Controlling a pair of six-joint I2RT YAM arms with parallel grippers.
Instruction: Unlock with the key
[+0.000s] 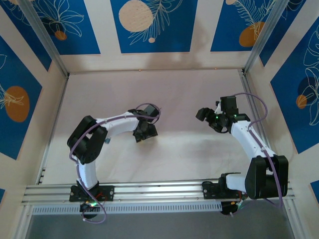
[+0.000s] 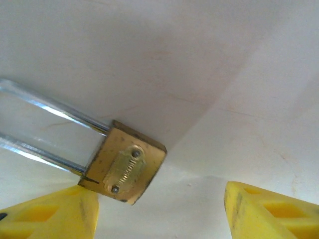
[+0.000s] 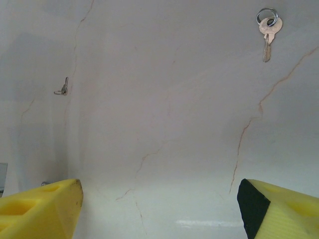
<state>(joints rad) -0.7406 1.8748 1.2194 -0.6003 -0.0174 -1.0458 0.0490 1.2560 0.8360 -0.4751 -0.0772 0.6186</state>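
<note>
Left hand [image 2: 158, 193] spread, one padlock [image 2: 127, 167]; right hand [image 3: 159, 185] spread, two keys [image 3: 268, 36].

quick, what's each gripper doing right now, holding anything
Left gripper: open, holding nothing; the padlock lies just ahead of it.
Right gripper: open, holding nothing; the keys lie well ahead, untouched.

We've got a pale table [image 1: 164, 159] with faint cracks, blue wall panels [image 1: 169, 30] with white leaves and orange circles, metal rail [image 1: 159, 189] along the near edge.
</note>
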